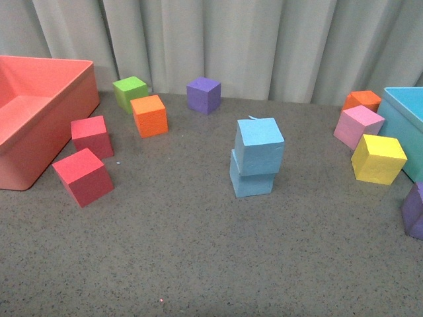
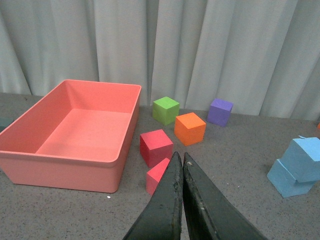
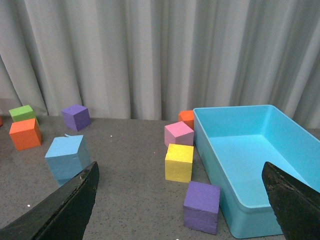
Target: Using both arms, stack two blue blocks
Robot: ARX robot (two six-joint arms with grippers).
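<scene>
Two blue blocks (image 1: 256, 158) stacked near desk centre, upper block (image 1: 260, 146) twisted slightly off lower block (image 1: 250, 180). Left gripper (image 2: 180, 165) seen with jaws pressed together, nothing held, near red cube (image 2: 159, 174) beside pink bin (image 2: 75, 165) at left edge. Right gripper (image 3: 180, 180) seen with jaws spread wide apart, empty, near turquoise bin (image 3: 250, 220) at right edge.

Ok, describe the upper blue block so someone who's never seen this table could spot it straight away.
Start at the large coral plastic bin on the left and move right, past the orange foam cube, to mid-table. There the upper sky-blue foam cube sits on its twin, the lower sky-blue foam cube. It is the only cube resting on another, twisted slightly askew.
</scene>
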